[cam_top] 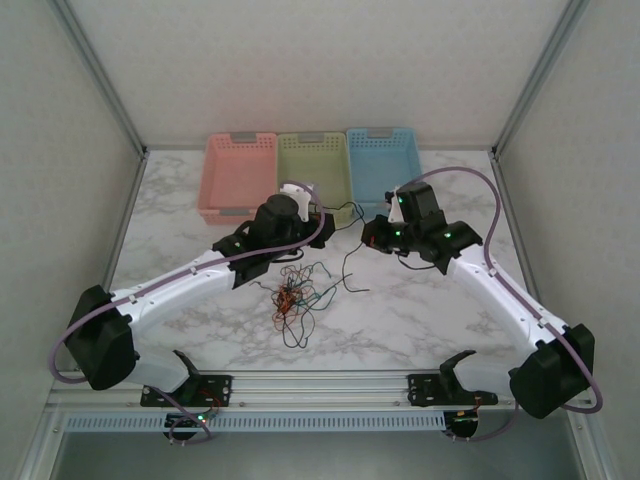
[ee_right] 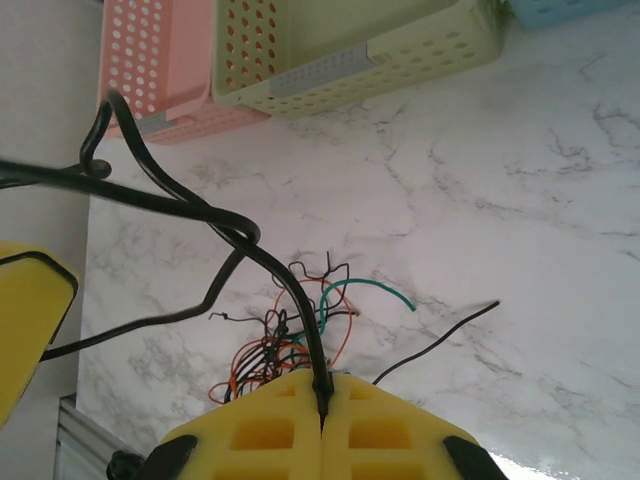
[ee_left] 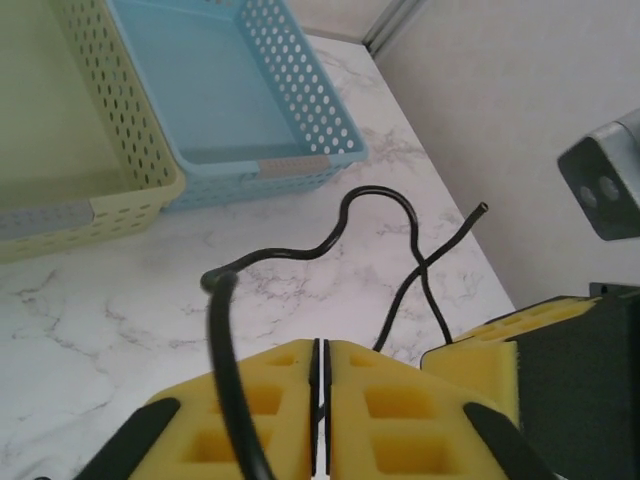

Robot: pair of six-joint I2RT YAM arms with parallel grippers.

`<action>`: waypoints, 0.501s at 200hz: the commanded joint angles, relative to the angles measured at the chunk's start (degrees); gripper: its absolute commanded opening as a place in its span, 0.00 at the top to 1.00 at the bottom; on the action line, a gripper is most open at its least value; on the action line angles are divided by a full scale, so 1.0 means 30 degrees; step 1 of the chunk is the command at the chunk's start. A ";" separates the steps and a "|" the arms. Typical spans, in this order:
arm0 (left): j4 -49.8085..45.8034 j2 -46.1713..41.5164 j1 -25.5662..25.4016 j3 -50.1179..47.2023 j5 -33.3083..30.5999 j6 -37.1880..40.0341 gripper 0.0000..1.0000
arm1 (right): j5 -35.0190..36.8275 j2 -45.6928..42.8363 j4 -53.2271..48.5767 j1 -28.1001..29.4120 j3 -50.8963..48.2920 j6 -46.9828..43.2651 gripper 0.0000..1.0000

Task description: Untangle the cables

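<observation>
Your right gripper (ee_right: 322,398) is clamped on the thin black wire (ee_right: 200,215); your left gripper (ee_left: 321,360) is pressed together, with the wire crossing one finger, and you cannot tell whether it is pinched; the wire runs sideways just before the pale green perforated plastic basket (cam_top: 315,165); the tangle of red-orange, green and black wires (cam_top: 292,295) lies farther in front of that basket, on your left gripper's side.

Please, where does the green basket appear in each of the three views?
Top external: the green basket sits at the back centre.
Left wrist: the basket is at the upper left, cut by the edge.
Right wrist: the basket is at the top centre, front wall showing.
Shared landmark: the blue basket beside it.
</observation>
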 commanded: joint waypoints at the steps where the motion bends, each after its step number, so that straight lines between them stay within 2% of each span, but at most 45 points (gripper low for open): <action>1: -0.0703 -0.0081 0.0000 0.0391 0.0247 -0.0027 1.00 | 0.1223 0.0103 -0.0812 0.0156 0.0867 -0.1028 1.00; 21: -0.1567 -0.0065 0.0095 0.0739 0.0972 -0.0131 1.00 | 0.2939 0.0264 -0.2154 0.0136 0.1833 -0.2770 1.00; 68: -0.6088 -0.0138 0.0125 0.2092 0.3423 0.1901 1.00 | 0.9419 0.0354 -0.4796 0.0148 0.4065 -0.8028 1.00; 100: -0.8681 -0.0665 0.0154 0.1971 0.4372 0.3739 1.00 | 1.0944 0.0120 -0.4616 0.0112 0.4068 -0.9772 1.00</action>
